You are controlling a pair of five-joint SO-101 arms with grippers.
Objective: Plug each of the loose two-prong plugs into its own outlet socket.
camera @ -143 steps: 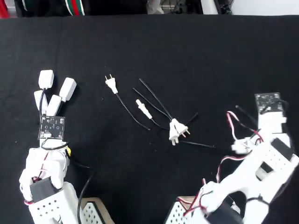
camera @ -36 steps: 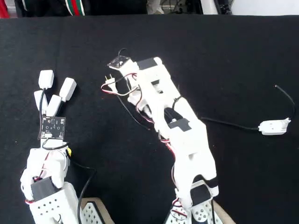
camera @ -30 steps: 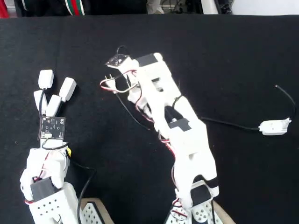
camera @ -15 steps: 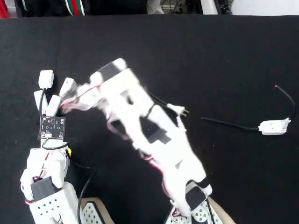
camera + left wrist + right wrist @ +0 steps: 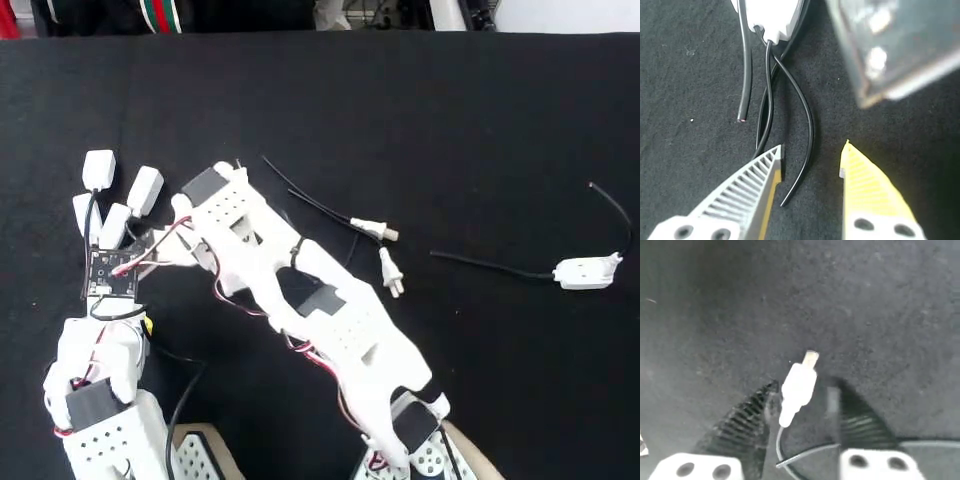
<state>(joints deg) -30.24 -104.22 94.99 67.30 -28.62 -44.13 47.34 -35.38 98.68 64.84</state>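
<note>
The right arm (image 5: pixel 330 320) has swung left across the tabletop (image 5: pixel 480 120). Half a second ago its tip hung just right of the sockets (image 5: pixel 98 168). Now it is lower and nearer, just beside the left arm (image 5: pixel 95 370) at the near end of the cluster. Some seconds ago this arm sat folded at the right edge, and a plug lay far left of centre. That spot is now covered by the arm.

The right claw (image 5: pixel 802 390) is part open around a white plug (image 5: pixel 797 385). The prongs point away from the wrist and the thin cord trails back under it.

The left arm has not moved. The left claw (image 5: pixel 813 146) is spread above the black cords (image 5: pixel 807 115) that run out from the sockets, and it grips nothing.

A second plug (image 5: pixel 386 233) and a third plug (image 5: pixel 391 272) lie close together near the middle, right of the right arm. The third was hidden behind the arm half a second ago.

At the far right a white piece (image 5: pixel 585 270) with a cord at each end lies where it lay a second ago.
</note>
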